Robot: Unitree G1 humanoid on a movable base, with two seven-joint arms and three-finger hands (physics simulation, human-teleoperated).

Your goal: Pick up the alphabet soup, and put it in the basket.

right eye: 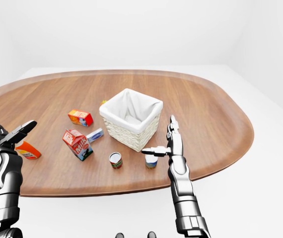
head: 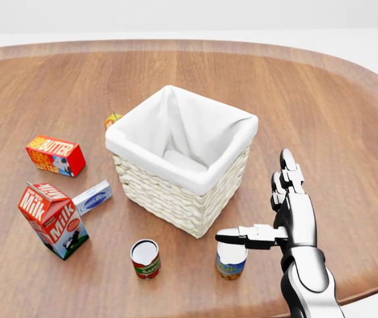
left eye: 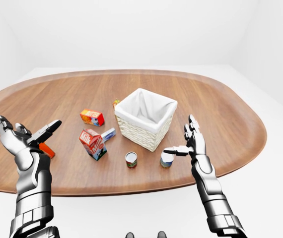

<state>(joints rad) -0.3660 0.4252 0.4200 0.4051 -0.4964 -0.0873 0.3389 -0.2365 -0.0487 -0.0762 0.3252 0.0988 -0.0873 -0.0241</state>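
Head view
Counter (head: 348,112): one, oval, smooth brown wood with a visible grain and a rounded rim.
Basket (head: 176,199): one, square, pale woven wicker walls, lined with white cloth folded over the rim; it stands near the middle of the view.
Cans: two, short cylinders, both upright, below the basket.
Alphabet soup (head: 231,261): the right-hand can, pale lid, blue and yellow label, standing on the counter just below the basket's lower corner.
Red can (head: 145,258): left of the soup, apart from it, red and green label.
Right hand (head: 268,222): silver jointed metal, spread wide; thumb stretched left over the soup's lid, the other fingers pointing up the view. It holds nothing.
Cartons: two; a milk carton (head: 52,220), red, gable-topped, upright at the left; a butter box (head: 55,156), red and orange, lying above it.
Small blue-white box (head: 92,197): one, flat, between the milk carton and the basket.
Orange item (head: 113,120): mostly hidden behind the basket's left corner; kind unclear.

Left-eye view
Left hand (left eye: 25,136): silver, raised at the left, palm up, fingers spread wide, empty.
Orange-red object (left eye: 46,149): on the counter, partly hidden by that hand.

Right-eye view
Orange-red object (right eye: 28,150): shows more fully as a tapered pack lying near the counter's left rim, well apart from the soup.
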